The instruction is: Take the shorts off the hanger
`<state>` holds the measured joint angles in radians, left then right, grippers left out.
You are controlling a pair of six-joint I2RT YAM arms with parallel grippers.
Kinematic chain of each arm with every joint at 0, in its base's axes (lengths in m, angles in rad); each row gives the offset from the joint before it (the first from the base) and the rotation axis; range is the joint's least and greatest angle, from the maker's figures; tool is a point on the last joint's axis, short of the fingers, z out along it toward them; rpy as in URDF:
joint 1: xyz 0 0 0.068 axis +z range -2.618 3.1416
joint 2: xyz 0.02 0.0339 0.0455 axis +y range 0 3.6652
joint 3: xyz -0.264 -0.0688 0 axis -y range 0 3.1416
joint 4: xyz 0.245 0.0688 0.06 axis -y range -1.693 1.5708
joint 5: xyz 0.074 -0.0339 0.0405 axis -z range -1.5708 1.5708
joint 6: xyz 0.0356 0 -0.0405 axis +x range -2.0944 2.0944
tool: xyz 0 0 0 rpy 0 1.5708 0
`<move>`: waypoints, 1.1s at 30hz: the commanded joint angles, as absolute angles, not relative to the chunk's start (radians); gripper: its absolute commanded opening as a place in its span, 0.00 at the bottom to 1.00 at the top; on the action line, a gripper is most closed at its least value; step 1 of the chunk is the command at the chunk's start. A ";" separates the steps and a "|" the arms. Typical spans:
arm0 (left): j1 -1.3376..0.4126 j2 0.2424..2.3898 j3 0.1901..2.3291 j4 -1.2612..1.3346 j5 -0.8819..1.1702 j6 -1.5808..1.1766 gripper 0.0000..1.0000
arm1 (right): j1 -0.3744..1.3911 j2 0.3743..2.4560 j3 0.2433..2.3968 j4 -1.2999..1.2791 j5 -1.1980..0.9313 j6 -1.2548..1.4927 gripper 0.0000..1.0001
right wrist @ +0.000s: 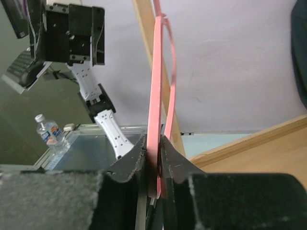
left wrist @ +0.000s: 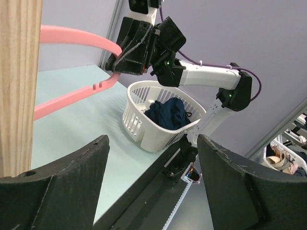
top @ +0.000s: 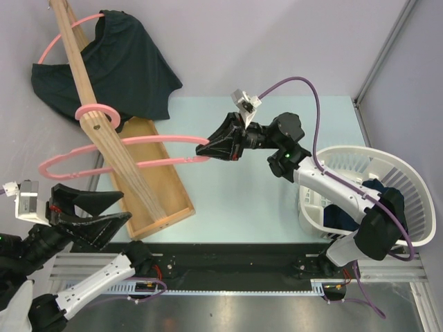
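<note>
Left gripper (top: 124,206), 8 o'clock in the top view: jaws apart, empty. Right gripper (top: 208,149), centre: clamped on the bare lower hanger (top: 166,138); a pull from here could tip the wooden stand (top: 104,131). Blackish shorts (top: 121,62), 11 o'clock, draped on the upper hanger (top: 93,108); their attachment is hidden. Left wrist view: navy shorts (left wrist: 168,112) in the basket (left wrist: 139,127); blackish pair out of frame. Right wrist view: jaws pinch the pink bar; a dark cut-off sliver at 3 o'clock, probably the blackish pair.

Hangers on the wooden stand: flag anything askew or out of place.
The dark shorts hang bunched and lopsided on the upper pink hanger. The lower pink hanger is bare, its end pinched by the right gripper. Nothing looks damaged.
</note>
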<state>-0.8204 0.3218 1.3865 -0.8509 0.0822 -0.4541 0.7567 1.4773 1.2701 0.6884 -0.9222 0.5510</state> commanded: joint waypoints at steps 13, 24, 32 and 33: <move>-0.821 0.511 1.561 -0.631 0.209 -0.449 0.79 | 0.744 1.376 1.313 0.385 -0.640 0.505 1.00; -0.821 0.718 1.779 -0.577 0.210 -0.371 0.79 | 0.746 1.270 1.312 0.043 -0.434 0.428 1.00; -0.821 0.842 1.830 -0.511 0.255 -0.397 0.79 | 0.742 1.187 1.258 -0.060 -0.338 0.428 1.00; -0.821 0.850 1.851 -0.517 0.252 -0.393 0.79 | 0.741 1.177 1.252 -0.060 -0.333 0.431 1.00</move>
<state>-0.8204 0.7891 1.8004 -0.5606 0.2230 -0.4072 0.7441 1.2369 1.2697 -0.0200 -0.3950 0.4461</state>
